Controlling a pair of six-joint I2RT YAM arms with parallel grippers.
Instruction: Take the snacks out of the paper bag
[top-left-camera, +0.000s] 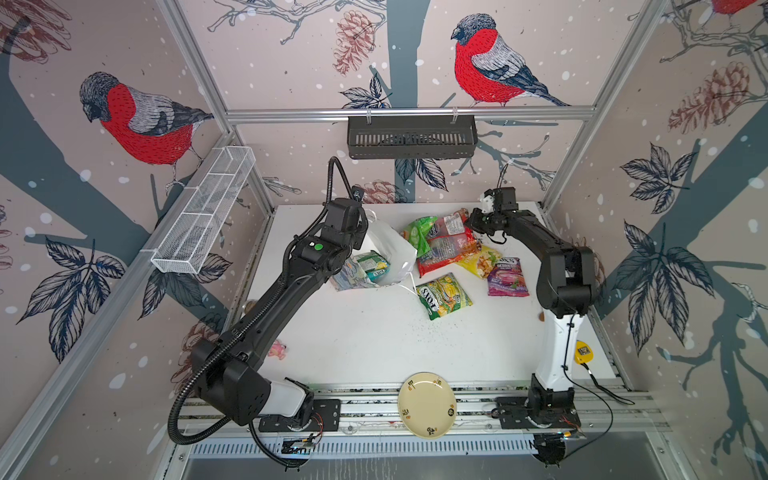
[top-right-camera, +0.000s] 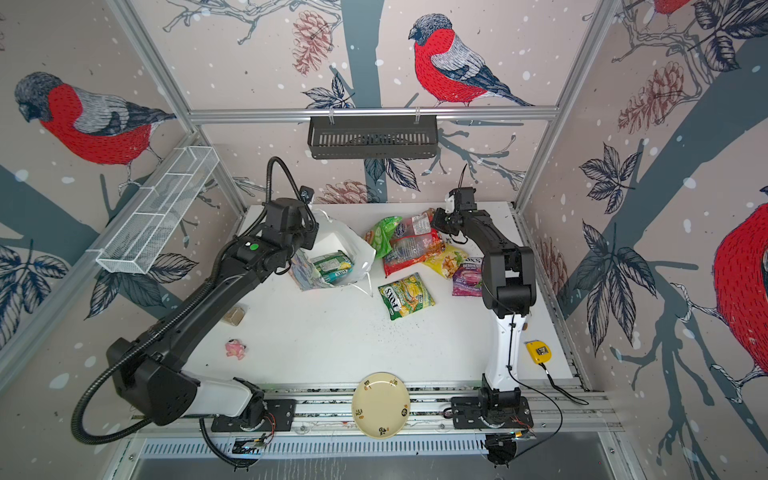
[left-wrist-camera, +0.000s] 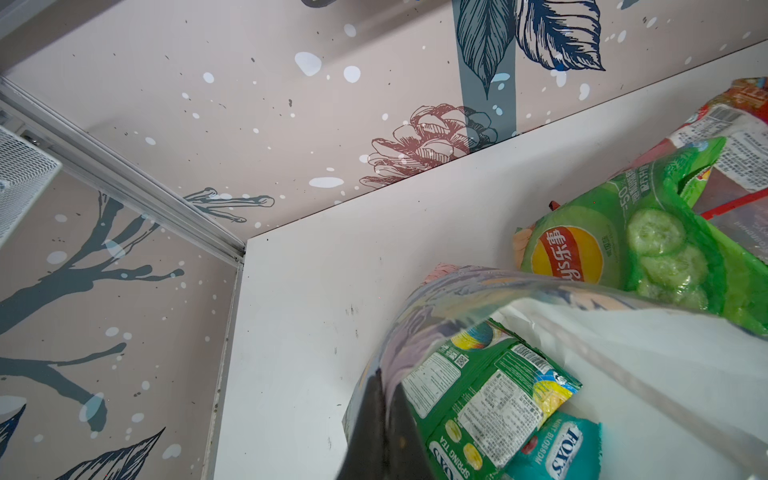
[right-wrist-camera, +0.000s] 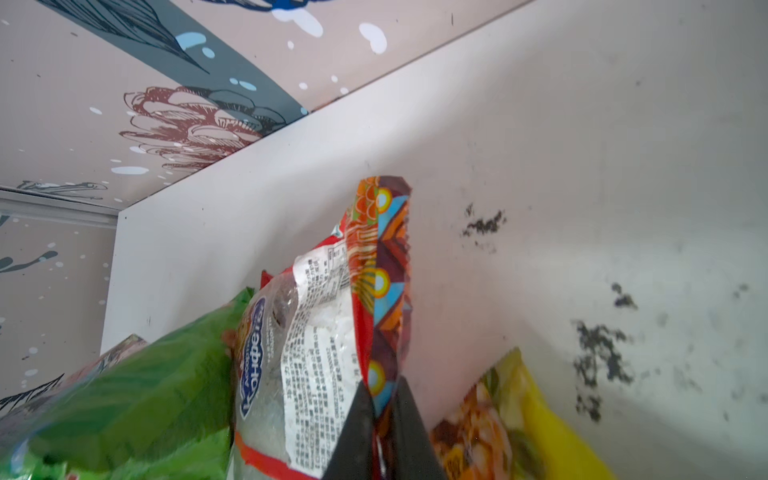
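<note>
The paper bag (top-left-camera: 397, 249) sits toward the back left of the surface (top-left-camera: 353, 345), leaning over with its mouth open. It's white inside, with a pastel floral print outside. Two snacks are in it: a green FOX'S packet (left-wrist-camera: 478, 395) with a teal packet (left-wrist-camera: 557, 453) tucked right against it. The left jaws are pinched shut on the bag's floral rim, and the left arm (top-left-camera: 270, 299) covers that side of the bag in both top views.

The other five are out on the surface to the bag's right. The cucumber packet (top-left-camera: 419, 232) is just beside the bag and touches the large red packet (top-left-camera: 446, 249). Past those come the yellow packet (top-left-camera: 482, 262) and the purple packet (top-left-camera: 508, 276), and a second green FOX'S packet (top-left-camera: 442, 295) lies nearer the front. The right jaws are clamped narrow on the large red packet's patterned edge. Dark crumbs (right-wrist-camera: 598, 345) speckle the surface there.

Further out there's a cream plate (top-left-camera: 427, 405) on the front rail, a pink toy (top-right-camera: 236, 348) and a yellow tape measure (top-right-camera: 539, 351).
</note>
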